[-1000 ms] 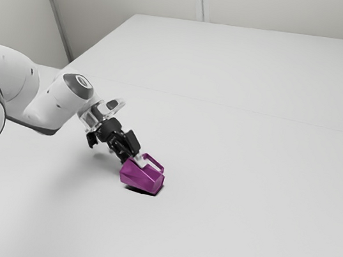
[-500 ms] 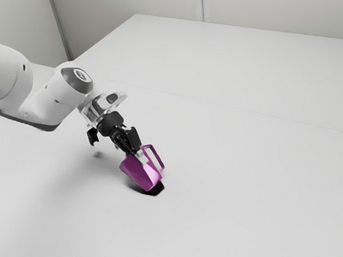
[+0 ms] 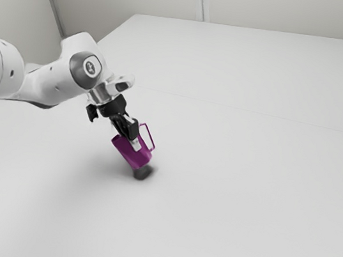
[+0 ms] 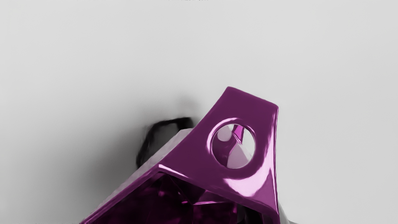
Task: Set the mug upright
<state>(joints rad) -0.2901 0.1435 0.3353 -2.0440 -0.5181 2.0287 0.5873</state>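
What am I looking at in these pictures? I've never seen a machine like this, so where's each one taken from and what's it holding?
The machine is a jointed white robot arm ending in a black two-fingered claw. These are simulated pictures. The exterior view is from beside the arm, which reaches in from that view's left. The wrist view comes from a camera on the arm's hand, looking past the claw's grip. The claw holds a shiny purple angular mug by its body, leaving its handle free. The mug is tilted and appears to be just above the smooth pale table, where its dark shadow lies.
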